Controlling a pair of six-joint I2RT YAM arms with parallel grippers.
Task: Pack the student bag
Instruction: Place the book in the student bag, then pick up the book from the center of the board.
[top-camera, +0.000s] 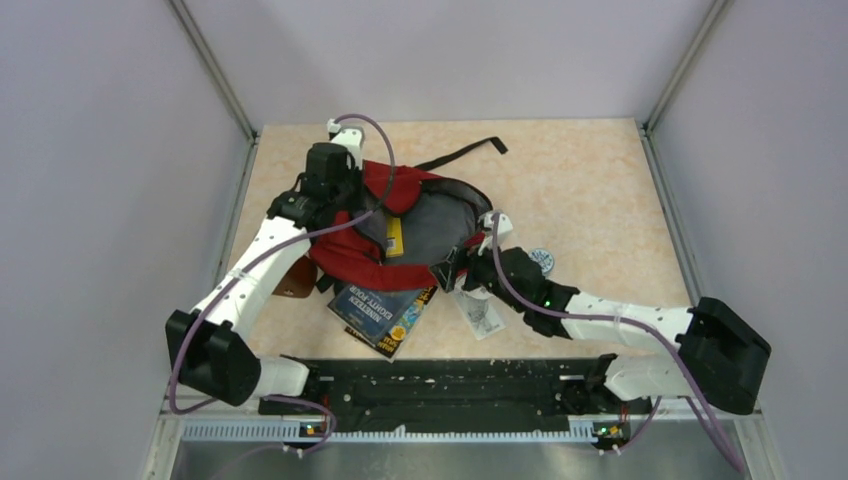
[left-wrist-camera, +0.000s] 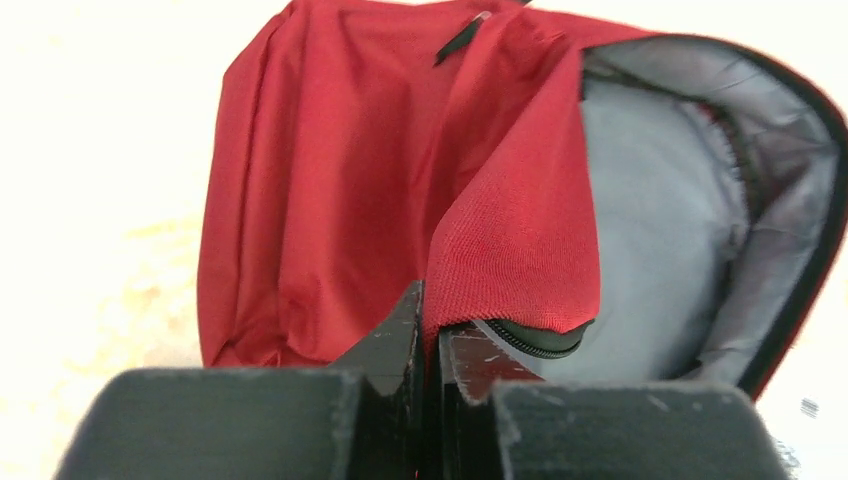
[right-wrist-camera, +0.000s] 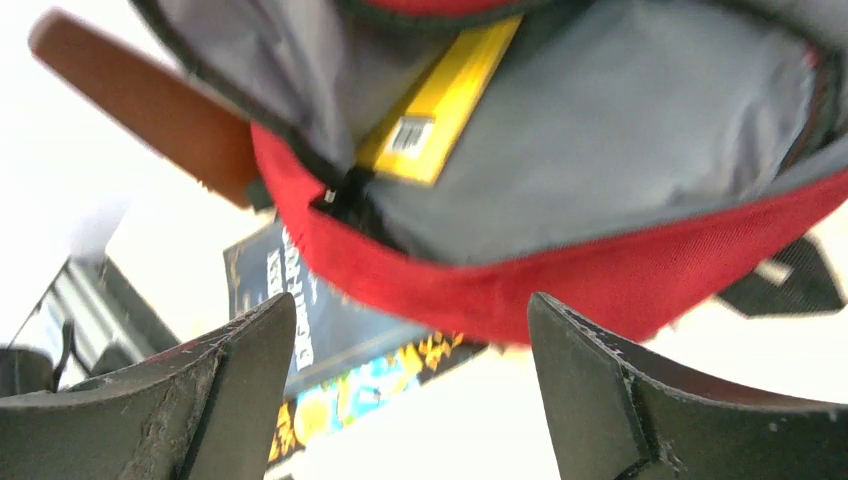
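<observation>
The student bag (top-camera: 415, 205) lies open in the middle of the table, red outside with grey lining. My left gripper (top-camera: 340, 195) is at its far left side. In the left wrist view the jaws (left-wrist-camera: 430, 325) are shut on the red flap beside the black zipper. My right gripper (top-camera: 452, 272) is at the bag's near rim, and its fingers (right-wrist-camera: 412, 335) stand wide open and empty just short of the red rim (right-wrist-camera: 560, 285). A yellow book (right-wrist-camera: 440, 100) lies inside the bag. A dark blue book (top-camera: 385, 312) pokes out from under the near edge.
A brown pouch (top-camera: 295, 280) lies against the bag's left side. A white printed card (top-camera: 480, 315) and a small round item (top-camera: 543, 260) lie to the right of the blue book. A black strap (top-camera: 465, 153) trails behind the bag. Grey walls surround the table.
</observation>
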